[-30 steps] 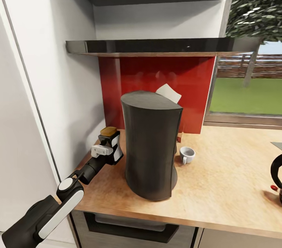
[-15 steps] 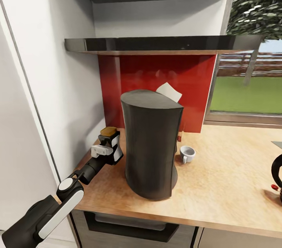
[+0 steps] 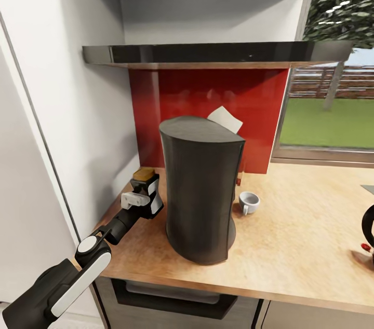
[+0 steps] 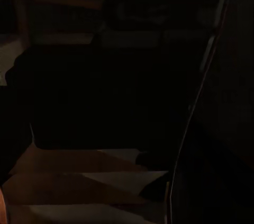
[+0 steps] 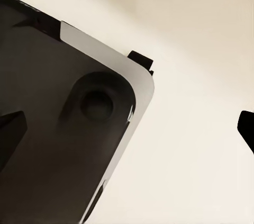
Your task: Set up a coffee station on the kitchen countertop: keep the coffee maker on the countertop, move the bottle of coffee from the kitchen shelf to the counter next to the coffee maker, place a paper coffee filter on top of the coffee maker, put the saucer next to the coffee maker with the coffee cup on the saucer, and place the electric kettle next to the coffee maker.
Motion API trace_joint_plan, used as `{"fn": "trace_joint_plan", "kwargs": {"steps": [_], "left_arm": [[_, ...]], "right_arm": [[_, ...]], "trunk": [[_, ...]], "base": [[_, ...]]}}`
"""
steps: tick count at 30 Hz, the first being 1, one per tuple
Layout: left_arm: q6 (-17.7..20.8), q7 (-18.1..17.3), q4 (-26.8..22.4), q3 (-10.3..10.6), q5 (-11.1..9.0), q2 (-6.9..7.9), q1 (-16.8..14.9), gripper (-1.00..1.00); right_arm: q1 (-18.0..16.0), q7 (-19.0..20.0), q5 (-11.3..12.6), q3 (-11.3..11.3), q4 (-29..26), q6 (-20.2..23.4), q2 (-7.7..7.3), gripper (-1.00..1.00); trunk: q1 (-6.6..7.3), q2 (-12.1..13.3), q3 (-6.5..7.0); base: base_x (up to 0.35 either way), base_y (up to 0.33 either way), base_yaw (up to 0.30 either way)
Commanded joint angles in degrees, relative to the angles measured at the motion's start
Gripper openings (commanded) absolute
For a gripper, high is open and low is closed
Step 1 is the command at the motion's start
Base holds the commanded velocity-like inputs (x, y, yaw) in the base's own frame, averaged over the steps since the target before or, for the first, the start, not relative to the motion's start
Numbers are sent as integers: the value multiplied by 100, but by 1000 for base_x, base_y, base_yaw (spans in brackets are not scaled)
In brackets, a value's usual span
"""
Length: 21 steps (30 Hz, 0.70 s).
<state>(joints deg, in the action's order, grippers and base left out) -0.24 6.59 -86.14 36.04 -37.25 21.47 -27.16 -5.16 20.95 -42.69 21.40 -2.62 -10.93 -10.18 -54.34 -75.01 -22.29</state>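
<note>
One arm in play: the left gripper [image 3: 147, 195] stands at the left end of the worktop [image 3: 301, 246], its jaws closed around the bottle of coffee [image 3: 148, 191].
Key relation: the bottle sits between the jaws, upright, its long axis vertical, just beside the coffee maker [image 3: 201, 189] on the machine's left flank, with the white wall close on the other side.
Contact with the worktop: the bottle's foot is low over the wood, but I cannot tell if it is touching down or a shade above it.
Nearer arm: the left, plainly; the right gripper's state I cannot tell from its wrist view.
Look of the bottle: small, dark, golden-brown cap on top, white label facing the machine, roughly a third of the coffee maker's height.
Kitchen shelf [image 3: 208, 54]: the glossy black board runs overhead, well above the bottle.
Other pieces: the paper coffee filter [image 3: 225, 119] peeks up at the far edge of the machine's flat top; the coffee cup [image 3: 249, 202] stands on the wood to the machine's right; the electric kettle [image 3: 368, 235] is at the frame's right edge.
Judgement: the bottle looks placed, and letting go seems the likely next call.
</note>
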Motion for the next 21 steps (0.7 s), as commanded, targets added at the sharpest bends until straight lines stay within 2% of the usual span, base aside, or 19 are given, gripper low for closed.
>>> {"fn": "trace_joint_plan", "kwargs": {"steps": [1,21], "left_arm": [[-2,44,-8,22,-41,7,-8,-100],[-2,44,-8,26,-38,0,-8,-100]], "right_arm": [[-3,23,-46,49,-2,-14,-1,100],[-3,23,-46,49,-2,-14,-1,100]], "trunk": [[0,-4,-14],[0,-4,-158]], "base": [[0,0,0],[0,0,0]]}}
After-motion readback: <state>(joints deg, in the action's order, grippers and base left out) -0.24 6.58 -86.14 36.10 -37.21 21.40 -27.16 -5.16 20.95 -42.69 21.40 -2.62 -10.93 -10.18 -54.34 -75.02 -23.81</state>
